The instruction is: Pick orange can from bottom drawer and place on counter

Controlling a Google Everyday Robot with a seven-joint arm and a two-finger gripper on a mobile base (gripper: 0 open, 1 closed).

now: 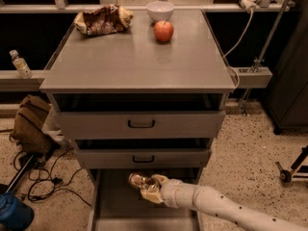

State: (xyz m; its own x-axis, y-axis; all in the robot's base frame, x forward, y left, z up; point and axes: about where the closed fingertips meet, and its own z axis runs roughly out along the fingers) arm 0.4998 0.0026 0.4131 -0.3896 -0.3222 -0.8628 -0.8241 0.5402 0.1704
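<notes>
The grey counter carries a red apple near its back edge. Below, over the pulled-out bottom drawer, the gripper is clamped on the orange can, held above the drawer floor.

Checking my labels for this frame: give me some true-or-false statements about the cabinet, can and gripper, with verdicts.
1. The shiny orange-gold can sits on the grey counter. False: the gripper holds it over the grey bottom drawer.
2. A red apple stands on the counter. True.
3. The white bowl lies in the bottom drawer. False: it is on the counter, behind the apple.
4. The bottom drawer is pulled open. True.
</notes>
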